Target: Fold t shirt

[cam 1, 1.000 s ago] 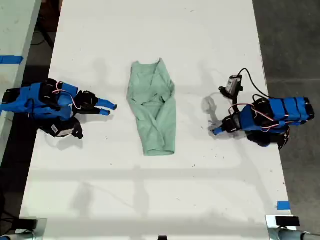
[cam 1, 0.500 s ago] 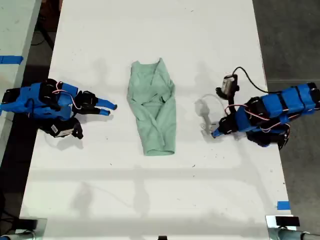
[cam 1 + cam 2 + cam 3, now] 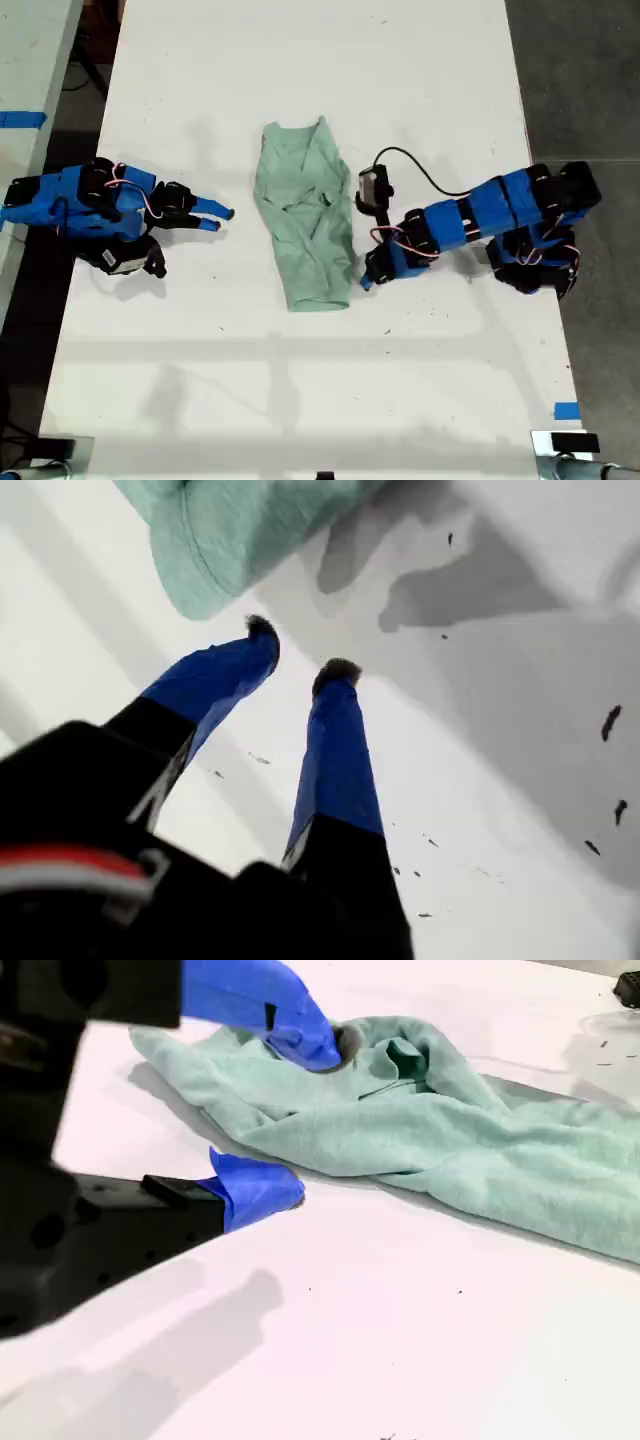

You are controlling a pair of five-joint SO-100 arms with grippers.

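t shirt: small pale mint-green wrinkled cloth t shirt [image 3: 305, 222] lies bunched lengthwise mid-desk, between the two arms, one end narrower than the other.
desk: white flat desk [image 3: 300, 380], a few dark specks on it near the shirt.
my first gripper: blue-tipped gripper [image 3: 366, 281] on the arm at the exterior view's right, stretched toward the shirt, tip just beside the shirt's lower edge on that side. First wrist view [image 3: 296, 650]: fingers [image 3: 335, 750] apart with a small gap, nothing between them, shirt hem just past the tips; contact with the cloth not clear.
my second gripper: blue-tipped gripper [image 3: 218, 219] on the arm at the exterior view's left, low over the desk, pointing at the shirt, apart from it. Second wrist view [image 3: 300, 1120]: fingers [image 3: 255, 1188] wide apart, empty, shirt lying in front of them.
cable: black cable [image 3: 420, 172] loops from the wrist camera of the first arm back toward its base.
tape: blue tape mark [image 3: 566, 410] at the desk edge, exterior view's lower right.
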